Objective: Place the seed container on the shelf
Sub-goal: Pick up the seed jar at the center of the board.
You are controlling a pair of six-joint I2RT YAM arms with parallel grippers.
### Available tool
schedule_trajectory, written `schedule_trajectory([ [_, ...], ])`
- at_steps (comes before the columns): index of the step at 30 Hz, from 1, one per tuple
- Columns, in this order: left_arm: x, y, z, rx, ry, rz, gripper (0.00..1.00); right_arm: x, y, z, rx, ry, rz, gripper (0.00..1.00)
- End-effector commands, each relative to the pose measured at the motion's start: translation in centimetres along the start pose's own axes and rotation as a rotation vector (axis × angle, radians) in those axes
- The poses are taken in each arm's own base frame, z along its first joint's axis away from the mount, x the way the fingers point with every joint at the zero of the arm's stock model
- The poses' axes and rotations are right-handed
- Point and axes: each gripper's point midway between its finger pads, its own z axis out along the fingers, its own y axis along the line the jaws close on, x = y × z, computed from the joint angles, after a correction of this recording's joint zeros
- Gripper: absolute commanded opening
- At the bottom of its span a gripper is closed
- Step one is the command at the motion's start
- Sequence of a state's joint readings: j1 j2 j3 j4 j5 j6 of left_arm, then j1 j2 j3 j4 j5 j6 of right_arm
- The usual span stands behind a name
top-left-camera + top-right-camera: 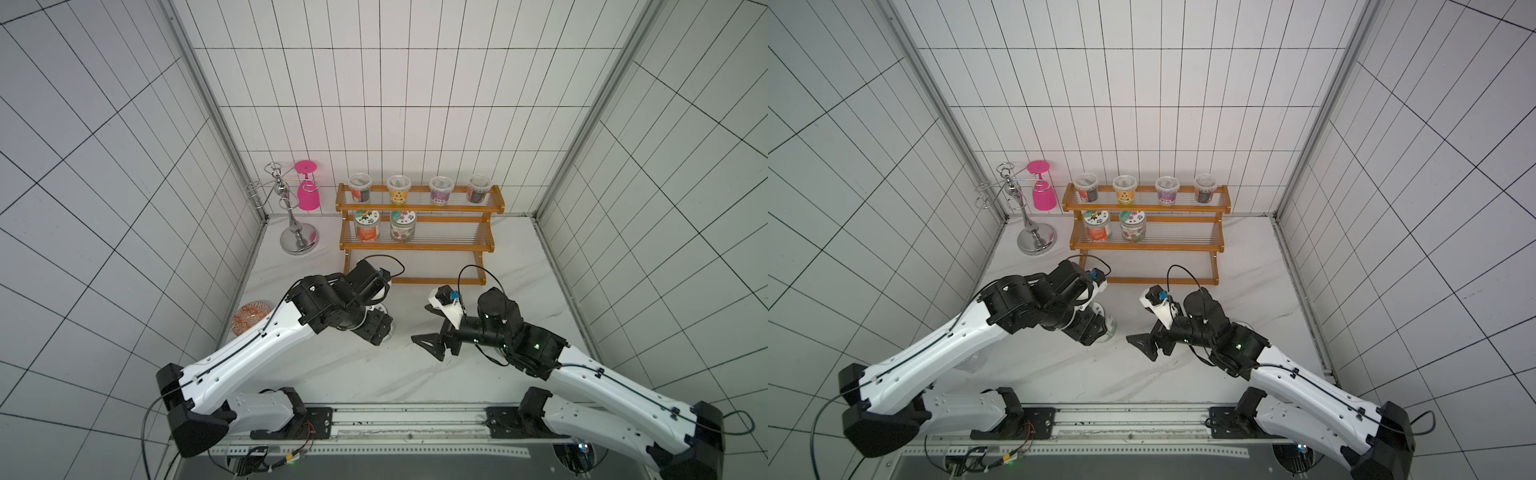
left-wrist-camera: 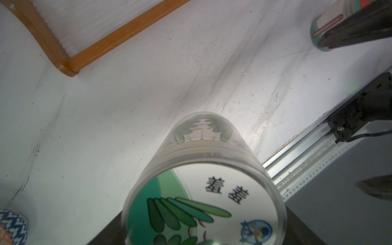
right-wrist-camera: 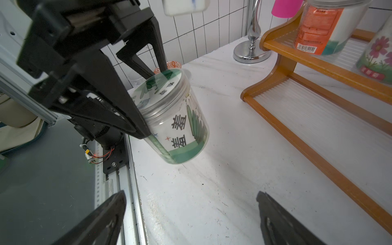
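Though clamped at mid-wall by the left pincer, the tilted clear-plastic, green-labelled seed container near the orange-brown wooden stepped shelf is judged light, rigid, slippery; the right pincer is spread wide.

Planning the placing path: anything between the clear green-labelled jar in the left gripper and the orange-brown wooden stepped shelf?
Bare white tabletop only, between the clear green-labelled jar and the orange-brown wooden shelf; the right wrist view shows it.

The left tool seems clamped; right tool gapes wide.
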State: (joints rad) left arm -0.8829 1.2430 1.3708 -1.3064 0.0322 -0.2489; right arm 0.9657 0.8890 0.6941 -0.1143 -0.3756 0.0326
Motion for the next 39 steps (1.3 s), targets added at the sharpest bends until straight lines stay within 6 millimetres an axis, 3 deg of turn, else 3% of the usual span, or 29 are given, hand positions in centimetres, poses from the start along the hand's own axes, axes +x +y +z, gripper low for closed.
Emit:
schedule_trajectory([
  [1, -0.5, -2.3, -1.6, 0.113, -0.027, 0.167, 0.54, 0.0, 0.7, 0.4, -0.07, -0.016, -0.084, 0.99],
  [9, 0.0, -4.9, -3.3, 0.214, -0.057, 0.343, 0.55, -0.8, 3.5, 0.7, -0.259, 0.006, -0.137, 0.99],
  [20, -0.5, -8.2, -2.8, 0.301, -0.037, 0.446, 0.55, -1.1, 5.4, 1.1, -0.399, -0.007, -0.141, 0.99],
  [29, -0.9, -9.1, -1.6, 0.326, 0.008, 0.466, 0.54, -1.0, 6.7, 0.9, -0.462, -0.03, -0.168, 0.99],
  [35, -0.5, -9.7, -0.8, 0.368, 0.057, 0.472, 0.54, -1.2, 6.1, 0.8, -0.418, -0.036, -0.173, 0.99],
  [39, 0.0, -10.1, -0.5, 0.394, 0.083, 0.464, 0.55, -0.8, 3.0, 1.7, -0.223, -0.009, -0.141, 0.99],
])
